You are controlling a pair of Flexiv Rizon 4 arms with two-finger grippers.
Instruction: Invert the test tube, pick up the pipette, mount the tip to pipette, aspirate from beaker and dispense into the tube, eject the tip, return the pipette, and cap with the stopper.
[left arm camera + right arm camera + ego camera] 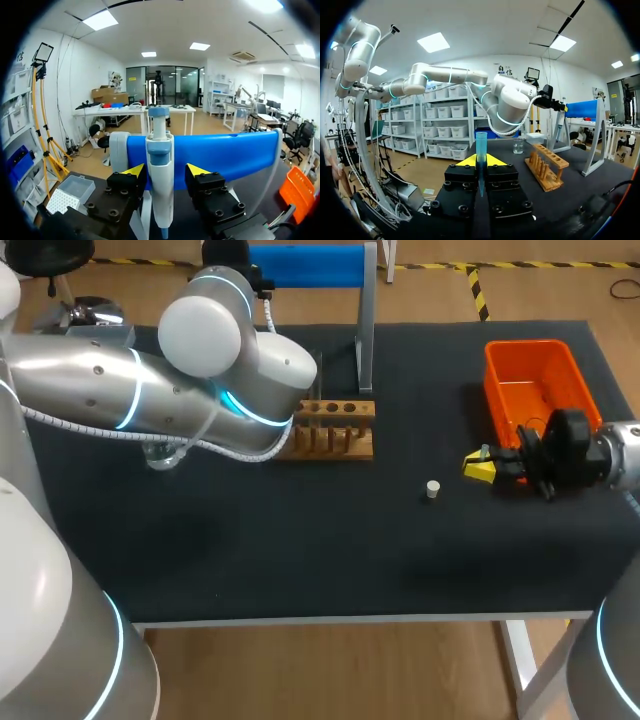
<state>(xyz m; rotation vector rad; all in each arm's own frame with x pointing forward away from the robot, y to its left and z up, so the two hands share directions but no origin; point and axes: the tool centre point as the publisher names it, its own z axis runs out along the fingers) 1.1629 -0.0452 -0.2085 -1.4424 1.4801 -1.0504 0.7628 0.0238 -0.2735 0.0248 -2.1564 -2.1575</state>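
The white pipette (160, 175) with a blue top hangs on the blue stand (225, 152). It sits between the fingers of my left gripper (165, 172), which is open: one finger lies against the pipette and a gap shows on the other side. In the head view my own left arm hides that gripper. My right gripper (480, 468) (480, 161) hovers over the table's right part, shut on an upright blue translucent pipette tip (481, 142). A small white stopper (432, 489) lies on the black mat left of it. The wooden tube rack (335, 428) (547, 167) stands mid-table, the beaker (518, 145) left of it.
An orange bin (530, 390) (298, 192) stands at the back right, just behind my right gripper. A white tip box (70, 192) sits beside the stand at the far left. My left arm (150, 390) spans the table's left half, over the beaker (160, 455).
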